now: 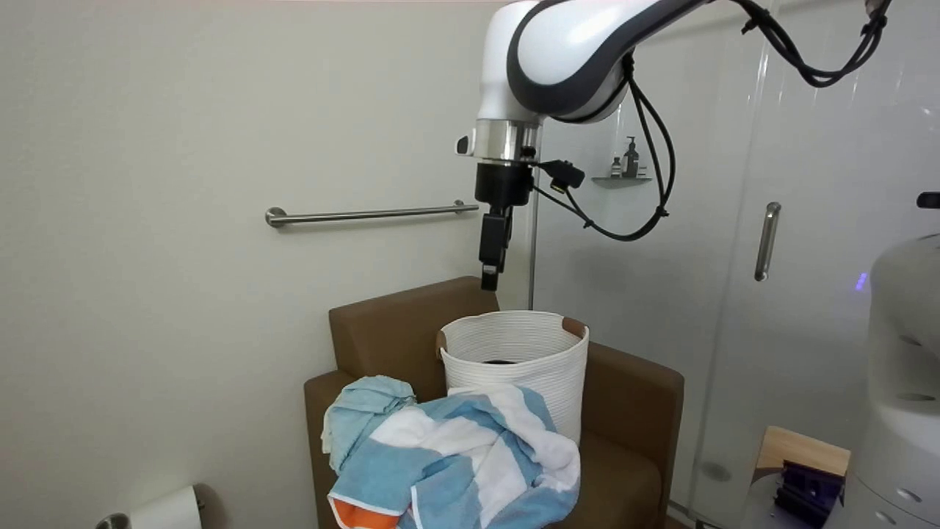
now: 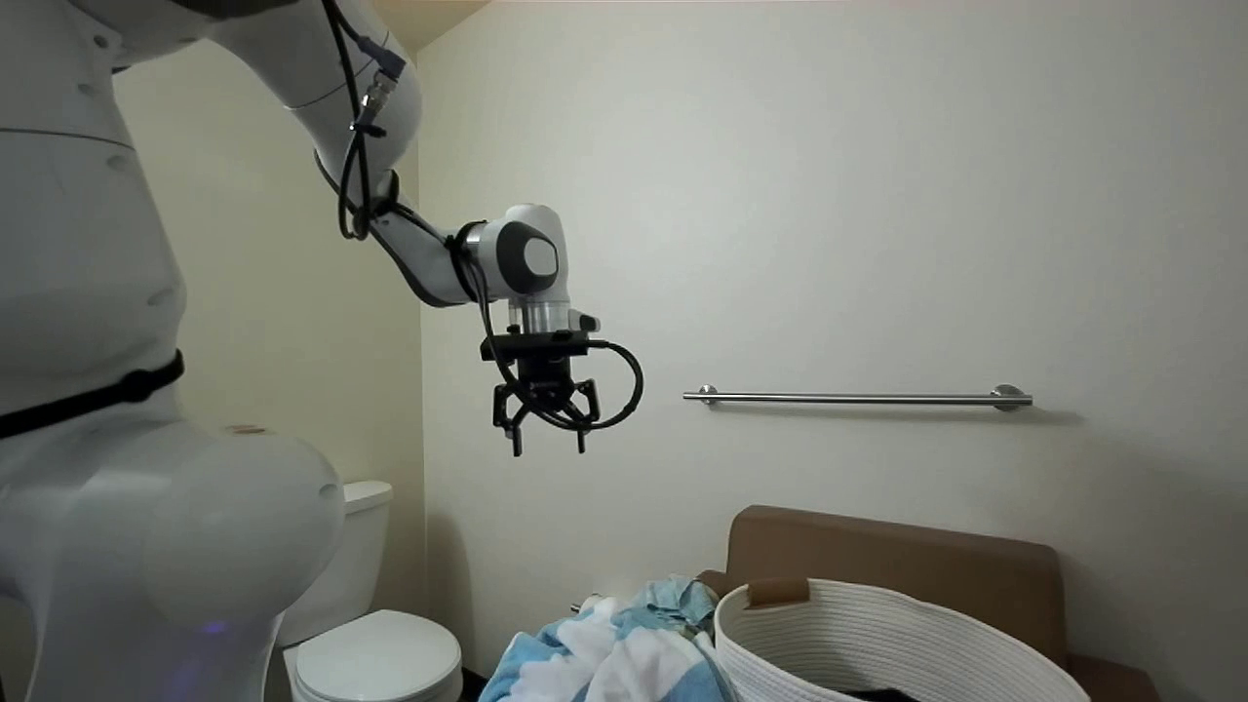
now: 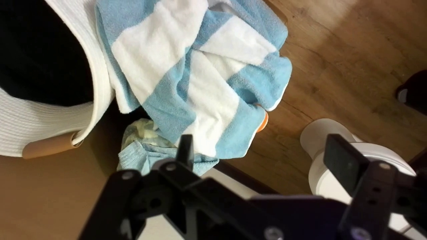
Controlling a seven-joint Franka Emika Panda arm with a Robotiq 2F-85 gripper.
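Towel (image 1: 470, 455) heaped on brown chair (image 1: 400, 327), beside basket (image 1: 562, 393); wood floor (image 3: 320, 76), steel bar (image 1: 367, 217) on pale wall (image 2: 829, 195), glass door (image 1: 808, 235) nearby. My gripper (image 2: 549, 451) hangs higher, jaws parted wide, grasping nothing.

metal bar (image 1: 371, 214) ran along the wall (image 1: 183, 132), white toilet (image 2: 378, 655) sat there lid-down, couple dark bottles (image 1: 631, 160) were just chilling on a little shelf (image 1: 620, 181), paper roll (image 1: 167, 510) down low.

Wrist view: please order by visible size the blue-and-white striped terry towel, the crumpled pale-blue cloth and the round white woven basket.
Largest to smallest:
1. Striped towel
2. Woven basket, cut off by the frame
3. Pale-blue cloth, partly hidden
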